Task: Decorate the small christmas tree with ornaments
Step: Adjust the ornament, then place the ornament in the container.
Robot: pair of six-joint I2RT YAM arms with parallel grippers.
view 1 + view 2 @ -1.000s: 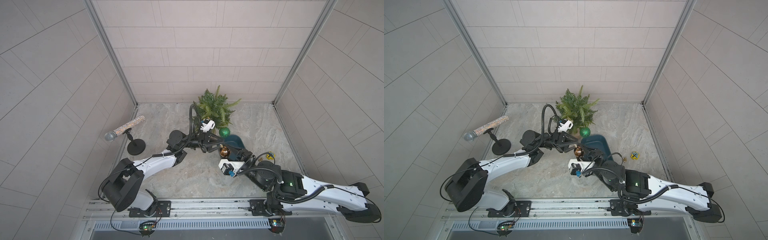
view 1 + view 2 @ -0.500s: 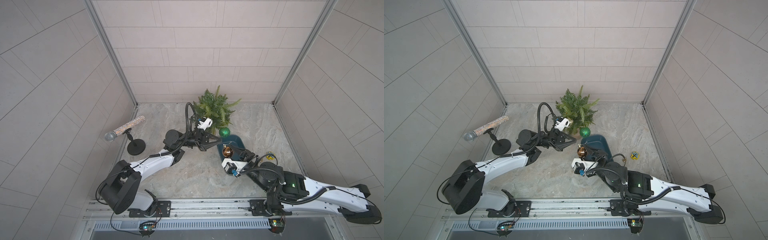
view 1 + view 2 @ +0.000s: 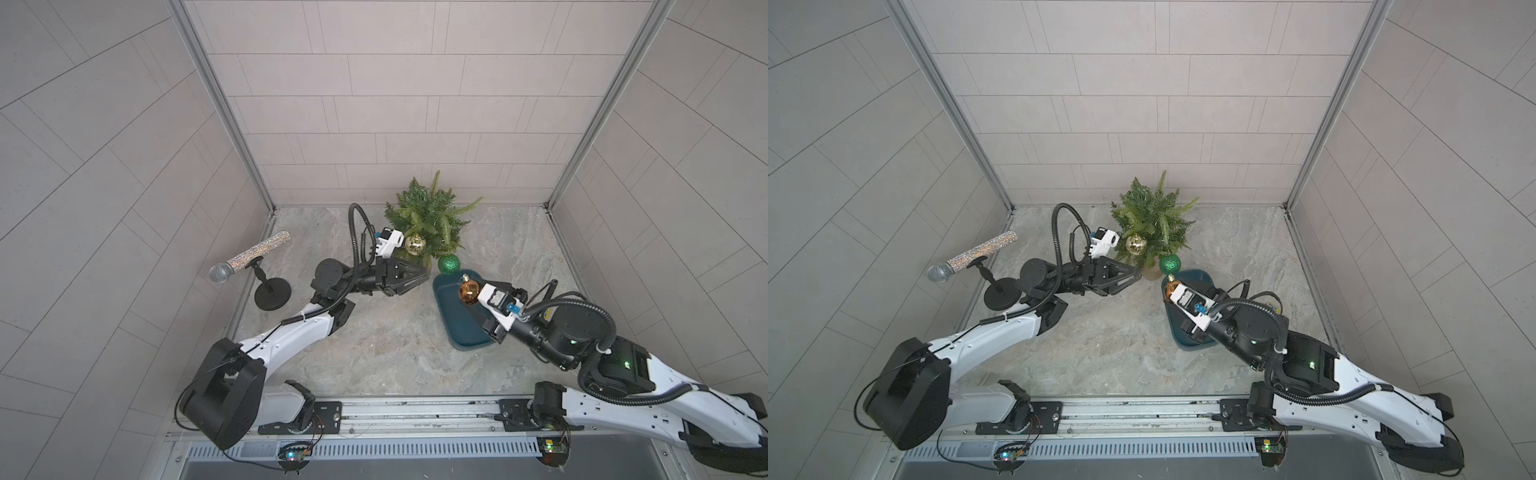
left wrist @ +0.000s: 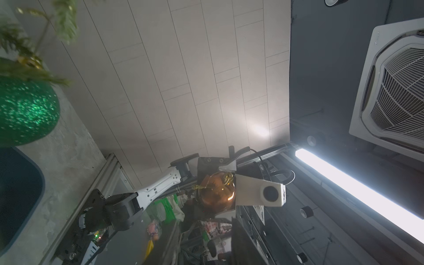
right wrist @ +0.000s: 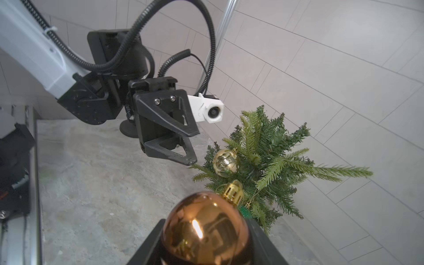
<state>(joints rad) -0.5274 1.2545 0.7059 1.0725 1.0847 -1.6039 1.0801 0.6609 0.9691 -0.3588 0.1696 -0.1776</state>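
The small christmas tree (image 3: pixel 432 216) (image 3: pixel 1152 216) (image 5: pixel 270 156) stands at the back wall. A pale gold ornament (image 3: pixel 414 244) (image 3: pixel 1136 244) (image 5: pixel 226 163) hangs on its near side. A glittery green ornament (image 3: pixel 449 264) (image 3: pixel 1170 263) (image 4: pixel 25 112) hangs low beside the base. My right gripper (image 3: pixel 473 293) (image 5: pixel 204 231) is shut on the copper ornament (image 3: pixel 469 291) (image 3: pixel 1170 289) (image 5: pixel 204 229) (image 4: pixel 216 195), cap toward the tree. My left gripper (image 3: pixel 427 275) (image 3: pixel 1139 275) (image 5: pixel 195 148) is open and empty, its tips near the lowest branches below the gold ornament.
A dark teal tray (image 3: pixel 457 328) (image 3: pixel 1179 332) lies under the right gripper, in front of the tree. A glittery microphone (image 3: pixel 249 262) (image 3: pixel 971 257) on a black round stand sits at the left wall. Tiled walls close in three sides.
The right gripper has carried the copper ornament rightward over the tray, closer to the green one. The left gripper, earlier right next to that ornament, now stands apart from it.
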